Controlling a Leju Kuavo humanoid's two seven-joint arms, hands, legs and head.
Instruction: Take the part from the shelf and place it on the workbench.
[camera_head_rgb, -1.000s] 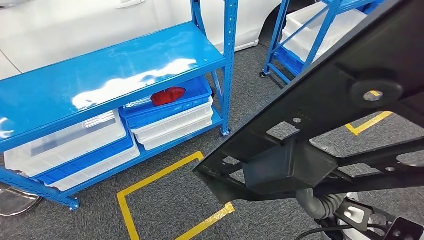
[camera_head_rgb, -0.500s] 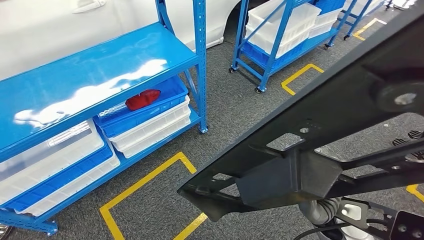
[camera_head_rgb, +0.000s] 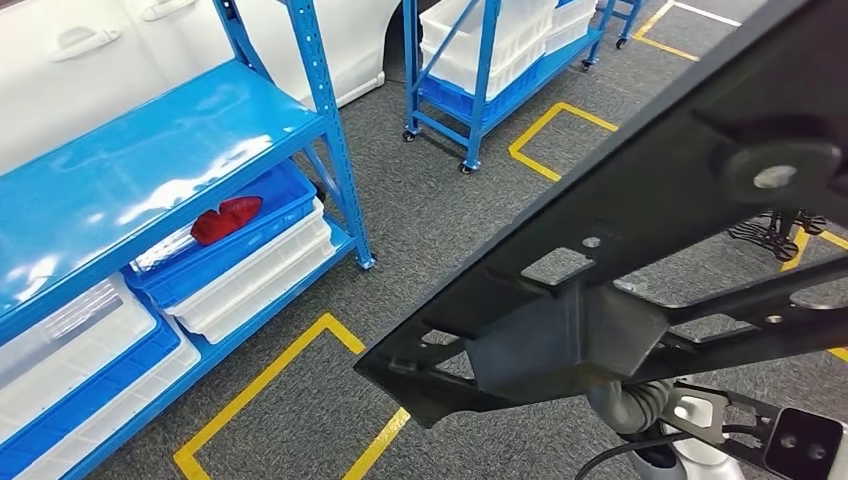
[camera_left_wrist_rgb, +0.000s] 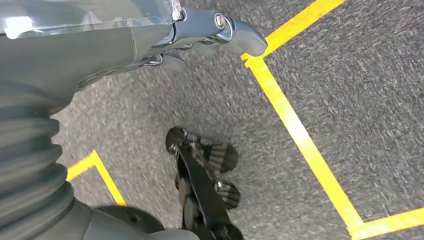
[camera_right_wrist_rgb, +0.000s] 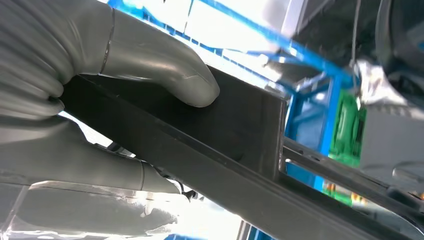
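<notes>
Part (camera_head_rgb: 640, 230), a large black frame with cut-out openings and a boxy block at its middle, held up close in front of the head camera, above the grey carpet floor (camera_head_rgb: 440, 200) and well apart from the blue shelf (camera_head_rgb: 150, 150) at the left. Right wrist view: right hand (camera_right_wrist_rgb: 100, 100) grips the part, thick grey thumb pressed on one face of a black bar and the other fingers wrapped beneath it; this grasp is hidden in the head view. Left wrist view: left hand (camera_left_wrist_rgb: 165, 30) hangs over the floor and its yellow tape lines (camera_left_wrist_rgb: 300, 135), holding nothing; its fingers are spread open. Head view also shows a red object (camera_head_rgb: 225, 218) in a blue bin (camera_head_rgb: 280, 205) on the shelf's lower level, above white bins (camera_head_rgb: 260, 275).
</notes>
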